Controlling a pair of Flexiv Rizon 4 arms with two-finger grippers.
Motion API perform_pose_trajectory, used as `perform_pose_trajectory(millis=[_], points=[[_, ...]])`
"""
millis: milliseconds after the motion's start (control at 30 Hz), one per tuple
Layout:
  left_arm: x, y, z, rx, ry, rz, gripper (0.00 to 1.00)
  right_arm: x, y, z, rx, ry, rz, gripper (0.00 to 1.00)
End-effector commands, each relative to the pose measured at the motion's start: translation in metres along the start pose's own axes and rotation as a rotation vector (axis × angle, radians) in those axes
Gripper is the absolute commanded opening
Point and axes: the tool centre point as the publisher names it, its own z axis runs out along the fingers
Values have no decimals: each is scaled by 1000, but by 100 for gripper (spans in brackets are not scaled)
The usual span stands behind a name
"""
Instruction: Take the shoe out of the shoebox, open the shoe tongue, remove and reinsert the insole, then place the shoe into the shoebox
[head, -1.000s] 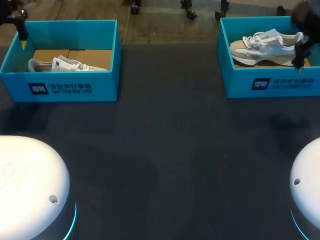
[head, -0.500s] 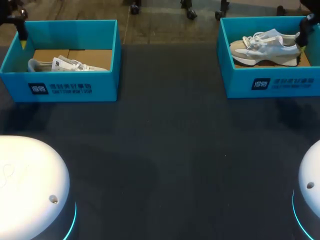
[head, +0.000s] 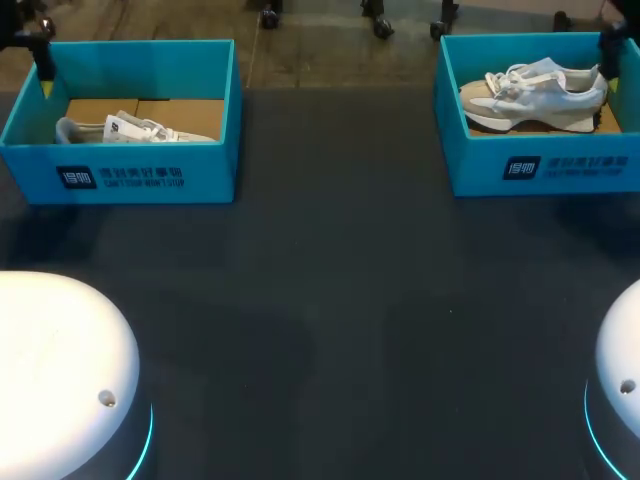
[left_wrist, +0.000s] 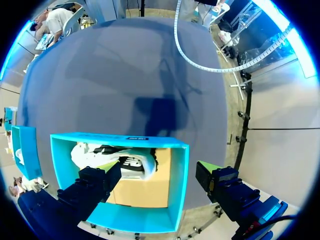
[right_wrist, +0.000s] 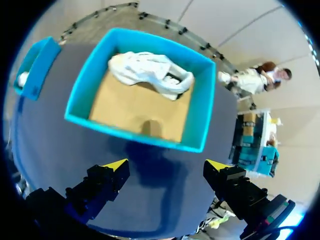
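Note:
Two teal shoeboxes stand at the far side of the table. The left shoebox (head: 150, 165) (left_wrist: 179, 185) holds a grey-and-white shoe (head: 130, 128) (left_wrist: 112, 157) lying low against its front wall. In the right shoebox (head: 545, 165) (right_wrist: 80, 95) a white and beige laced shoe (head: 535, 92) (right_wrist: 150, 72) sits upright on its sole. My left gripper (head: 45, 88) (left_wrist: 159, 167) hangs open above the left box's outer end, holding nothing. My right gripper (head: 611, 82) (right_wrist: 166, 165) is open too, above the table just outside the right box's wall, clear of the shoe.
Both boxes have brown cardboard floors (right_wrist: 130, 107). The dark table (head: 330, 300) stretches between and in front of the boxes. The white arm bases (head: 60, 370) sit at the near corners.
My right arm has drawn back from over the right shoe's heel toward the far right edge of the head view. The left arm and both shoes have not moved.

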Motion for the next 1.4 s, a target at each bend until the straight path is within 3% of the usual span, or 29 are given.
perform_pose_trajectory(millis=[33,100,500,633,767,833,1267,1333,1400], points=[[0,0,0,0,2,1,100,-4,72,9,241,62,76,100],[0,0,0,0,2,1,100,-5,77,9,215,171,72,100],[0,0,0,0,2,1,100,-5,77,9,215,171,72,100],[0,0,0,0,2,1,100,-18,94,30,212,184,141,100],[0,0,0,0,2,1,100,-24,104,43,119,240,212,100],[0,0,0,0,2,1,100,-21,104,44,118,271,224,100],[0,0,0,0,2,1,100,-21,104,44,118,271,224,100],[0,0,0,0,2,1,100,-24,114,59,123,206,234,100],[0,0,0,0,2,1,100,-27,122,73,106,214,246,100]])
